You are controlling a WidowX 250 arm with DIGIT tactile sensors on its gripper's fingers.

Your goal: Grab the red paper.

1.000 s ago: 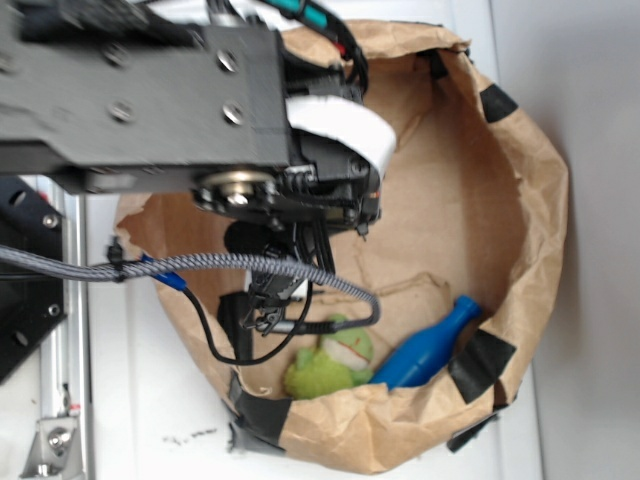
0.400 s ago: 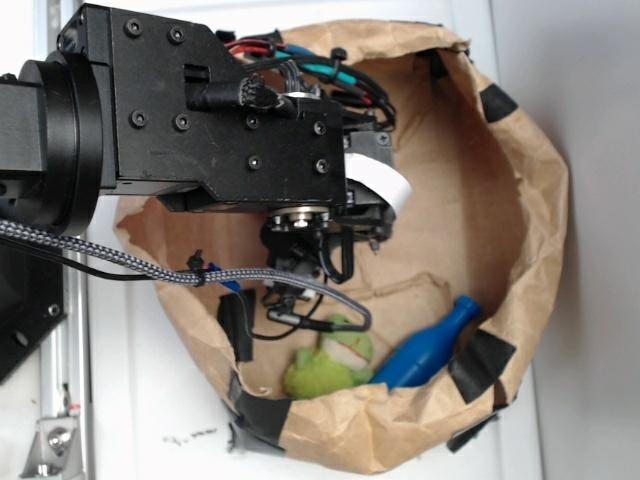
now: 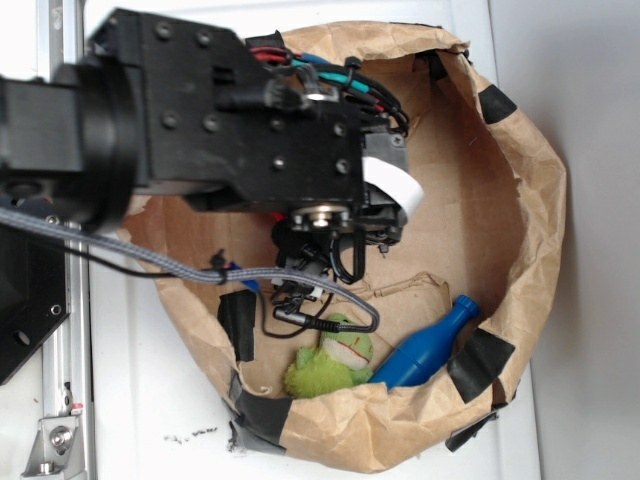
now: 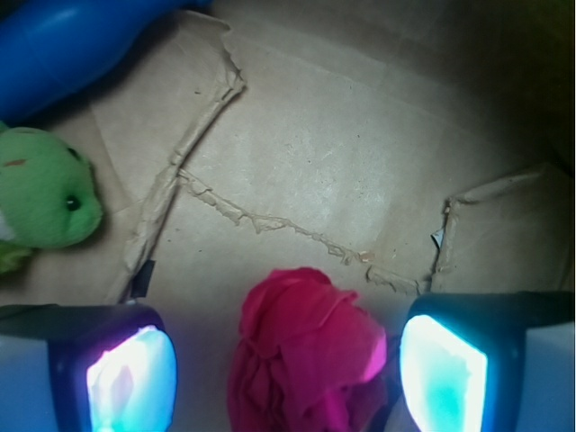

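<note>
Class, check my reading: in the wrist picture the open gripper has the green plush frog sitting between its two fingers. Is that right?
Not quite. The wrist view shows the red paper between the open gripper's fingers; the green plush frog lies off to the side, near the blue bottle.

Bare bag floor (image 4: 360, 162) lies open ahead of the pincer (image 4: 288, 369), whose fingers stand apart on either side of the red paper (image 4: 301, 355). To one side, the green frog (image 4: 40, 198) and blue bottle (image 4: 63, 45) crowd the floor (both apart from the paper). The paper bag's tall wall (image 3: 535, 200) rings everything in.
</note>
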